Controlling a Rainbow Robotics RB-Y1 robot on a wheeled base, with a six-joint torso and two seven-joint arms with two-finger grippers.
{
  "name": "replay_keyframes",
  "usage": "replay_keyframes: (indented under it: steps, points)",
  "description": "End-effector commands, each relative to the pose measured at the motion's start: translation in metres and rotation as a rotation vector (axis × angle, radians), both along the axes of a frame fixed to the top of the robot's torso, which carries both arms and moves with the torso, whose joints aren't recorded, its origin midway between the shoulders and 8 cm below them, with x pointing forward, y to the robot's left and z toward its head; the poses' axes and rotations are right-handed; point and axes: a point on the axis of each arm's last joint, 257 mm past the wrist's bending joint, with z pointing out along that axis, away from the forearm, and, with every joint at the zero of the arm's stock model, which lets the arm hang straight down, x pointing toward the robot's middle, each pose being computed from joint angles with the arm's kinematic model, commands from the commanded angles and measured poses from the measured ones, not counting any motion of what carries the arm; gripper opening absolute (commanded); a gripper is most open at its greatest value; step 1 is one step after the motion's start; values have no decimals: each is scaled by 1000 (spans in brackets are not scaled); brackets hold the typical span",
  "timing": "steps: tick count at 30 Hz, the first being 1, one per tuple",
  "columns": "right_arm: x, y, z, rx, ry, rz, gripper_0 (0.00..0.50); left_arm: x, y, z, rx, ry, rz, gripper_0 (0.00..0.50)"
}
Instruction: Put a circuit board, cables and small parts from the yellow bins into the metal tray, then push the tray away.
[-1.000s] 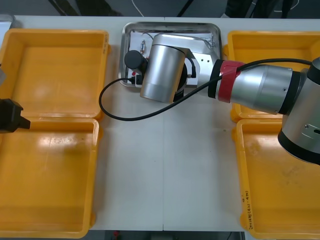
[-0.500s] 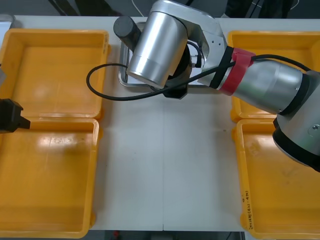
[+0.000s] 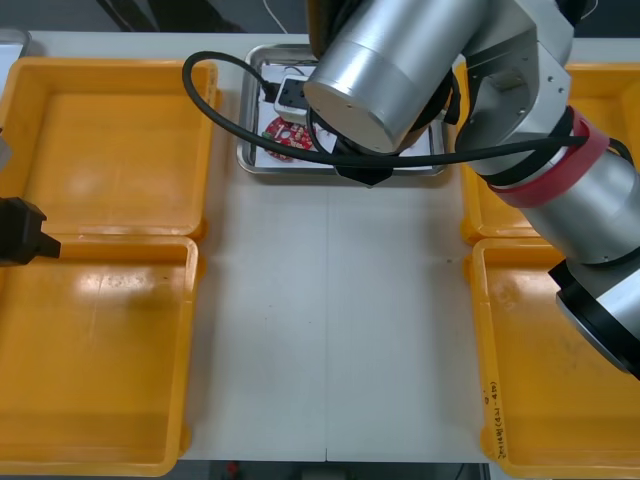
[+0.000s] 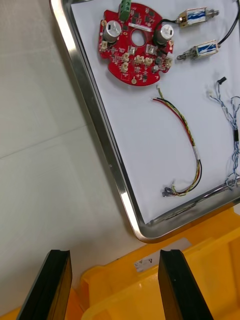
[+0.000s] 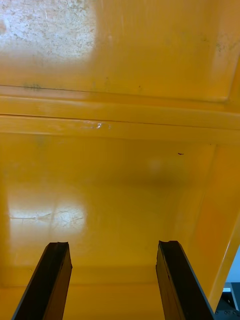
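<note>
Metal tray (image 4: 95, 115) held the red circuit board (image 4: 125, 65); your right gripper (image 4: 115, 285) hung beside it, your left gripper (image 5: 112, 280) over a yellow bin (image 5: 120, 60), both with fingers apart.

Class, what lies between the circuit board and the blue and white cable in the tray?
The red and yellow cable lies between the board and the blue and white cable; right wrist view.

A white label (image 4: 150, 262) on a yellow bin (image 4: 200, 282) bears several small printed marks
</note>
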Motion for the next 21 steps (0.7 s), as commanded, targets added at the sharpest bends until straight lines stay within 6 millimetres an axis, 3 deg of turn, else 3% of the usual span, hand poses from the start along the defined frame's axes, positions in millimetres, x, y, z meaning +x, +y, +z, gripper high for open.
replay_keyframes:
  steps: [1,12,21]
  points:
    - [0,-29,18,134,-37,-81,500,-4,15,14,97,-25,-85,500]
    - [-4,-90,22,464,19,-353,495,-4,15,14,97,-25,-85,500]
    - [-15,-184,16,539,-15,-533,491,-4,15,14,97,-25,-85,500]
